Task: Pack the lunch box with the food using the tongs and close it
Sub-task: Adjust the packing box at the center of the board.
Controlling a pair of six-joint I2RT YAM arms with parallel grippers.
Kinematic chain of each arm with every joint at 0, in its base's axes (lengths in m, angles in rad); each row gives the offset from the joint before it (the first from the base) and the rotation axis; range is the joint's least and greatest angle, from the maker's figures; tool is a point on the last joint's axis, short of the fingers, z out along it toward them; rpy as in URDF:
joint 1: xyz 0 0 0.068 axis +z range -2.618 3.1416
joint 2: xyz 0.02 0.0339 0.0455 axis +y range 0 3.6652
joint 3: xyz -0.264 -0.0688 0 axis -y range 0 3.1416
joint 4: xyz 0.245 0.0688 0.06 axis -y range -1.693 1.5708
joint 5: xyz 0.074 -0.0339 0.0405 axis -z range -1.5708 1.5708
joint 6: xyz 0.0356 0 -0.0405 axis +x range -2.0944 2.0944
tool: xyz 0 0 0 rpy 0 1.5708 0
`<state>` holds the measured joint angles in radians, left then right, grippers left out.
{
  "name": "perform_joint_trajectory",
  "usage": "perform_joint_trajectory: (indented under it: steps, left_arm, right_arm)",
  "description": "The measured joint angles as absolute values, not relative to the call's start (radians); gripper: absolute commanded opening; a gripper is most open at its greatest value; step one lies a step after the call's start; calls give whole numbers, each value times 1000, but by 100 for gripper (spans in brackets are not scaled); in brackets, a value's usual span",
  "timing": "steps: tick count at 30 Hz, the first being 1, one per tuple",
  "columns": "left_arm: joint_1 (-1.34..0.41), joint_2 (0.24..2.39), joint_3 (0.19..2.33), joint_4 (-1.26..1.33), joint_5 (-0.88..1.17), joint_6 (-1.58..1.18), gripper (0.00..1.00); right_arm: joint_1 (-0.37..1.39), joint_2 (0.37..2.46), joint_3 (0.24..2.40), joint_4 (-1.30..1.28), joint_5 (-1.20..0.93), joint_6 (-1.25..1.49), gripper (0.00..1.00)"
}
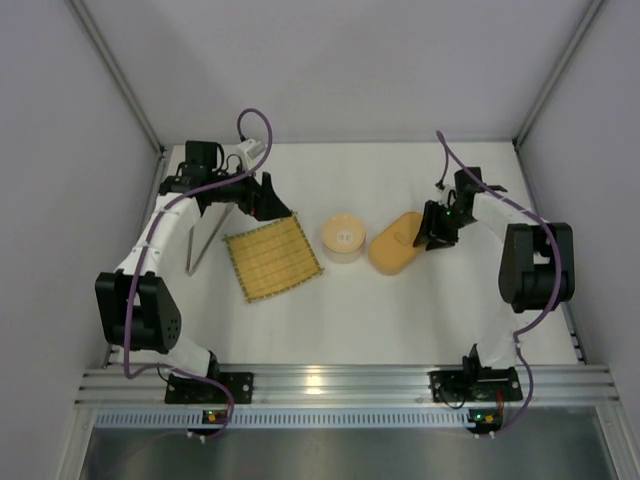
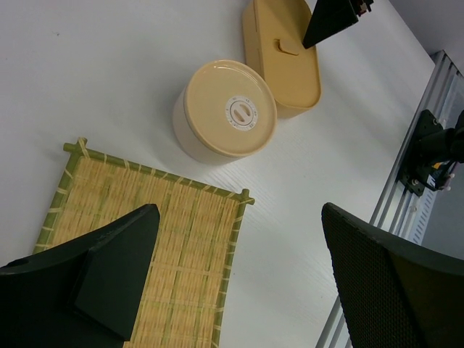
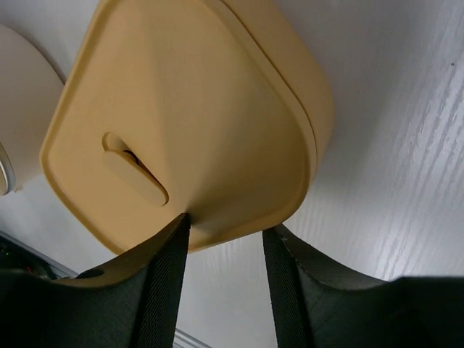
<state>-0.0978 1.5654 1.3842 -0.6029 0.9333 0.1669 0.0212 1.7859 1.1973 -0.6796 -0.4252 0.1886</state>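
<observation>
- Lunch box, a tan-orange oblong plastic box with rounded corners and its flat matching lid on, has one rounded end right at the tips of the right gripper.
- The right jaws stand partly spread, with bare white table showing between them. One black fingertip meets the lid's rim, and nothing is pinched between the two.
- A small raised oblong tab sits at the middle of the lid.
- Seen from above, the lunch box lies a little right of the table's centre, about midway between the far and near edges. The right gripper is at the end of it that faces the right edge.
- A pale cream round plastic container with a white centre mark on its lid stands just beside the box's other end, near the table's centre. I cannot tell whether the two touch.
- The left gripper hangs with its jaws spread wide and empty, above the far right corner of a square woven yellow bamboo mat.
- That mat lies flat, left of centre and turned at an angle to the table's edges.
- Long slim silver-grey metal tongs lie on the white table between the mat and the left edge, their joined end pointing toward the near edge.
</observation>
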Motion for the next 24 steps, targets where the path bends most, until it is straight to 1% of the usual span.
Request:
perform_joint_trajectory:
  steps: [4, 10, 18, 22, 24]
  left_arm:
    - [-98, 1566, 1379, -601, 934, 164, 98]
    - [-99, 1611, 1372, -596, 926, 152, 97]
    - [-101, 1665, 1364, -593, 908, 151, 97]
    - [-113, 1675, 1364, -588, 883, 153, 96]
    - [-122, 1687, 1364, -588, 873, 155, 96]
  right_arm:
    - [21, 1850, 1275, -677, -447, 185, 40]
    - [21, 1953, 1413, -680, -465, 165, 41]
    - [33, 2027, 1541, -680, -401, 113, 53]
    - [42, 2052, 1586, -681, -382, 98, 51]
    - [49, 2068, 1612, -680, -379, 87, 47]
